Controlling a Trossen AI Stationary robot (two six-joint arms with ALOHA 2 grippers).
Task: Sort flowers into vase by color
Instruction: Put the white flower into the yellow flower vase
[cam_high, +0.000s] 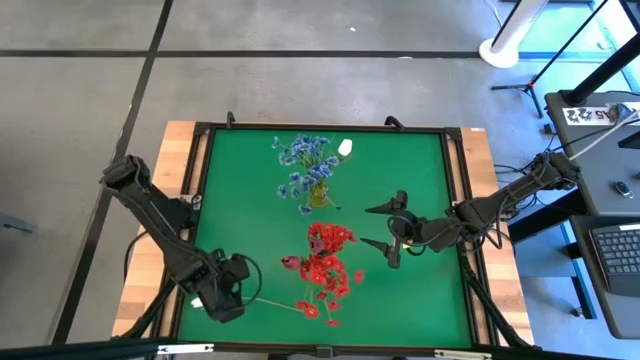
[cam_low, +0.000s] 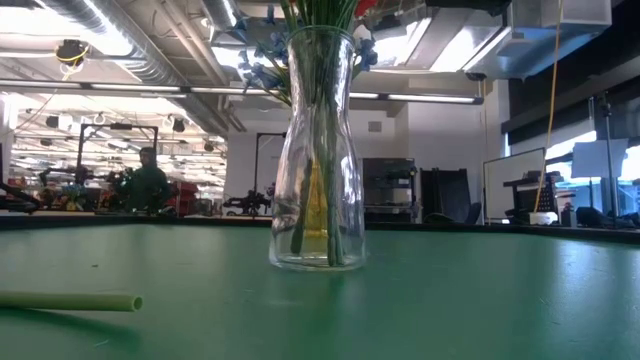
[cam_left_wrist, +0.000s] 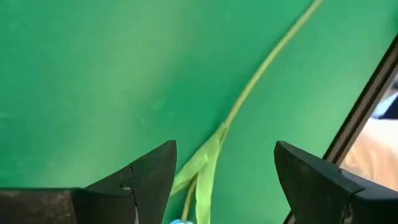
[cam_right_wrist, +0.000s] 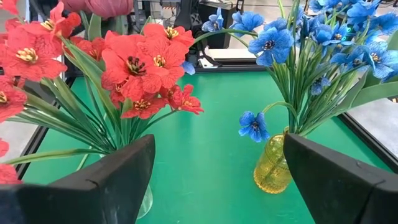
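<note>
Near the front left corner of the green felt-covered worktop, my left gripper hangs just above a loose artificial flower with a thin pale-green plastic stem, its fingers spread wide on either side of the spot where two narrow leaves fork off. From above, that stem lies flat, running from the gripper toward the red bunch; which colour its head is I cannot tell for sure, though a speck of blue shows at the edge of the wrist picture. I judge it to be very light, springy and thin, so it will likely roll or slide out of a loose pinch and droop at the free end when lifted. I would close on it across the stem close to the leaf fork, where the extra material gives the pads something to bite on, and lift slowly. Both vases already hold bunches: the clear glass carafe-shaped vase and the small amber bumpy-glass vase with blue blossoms, and the red blossoms beside it. Glass tips easily, so I would feed the stem in from above. My right gripper waits open between the two bunches, on their right side.
</note>
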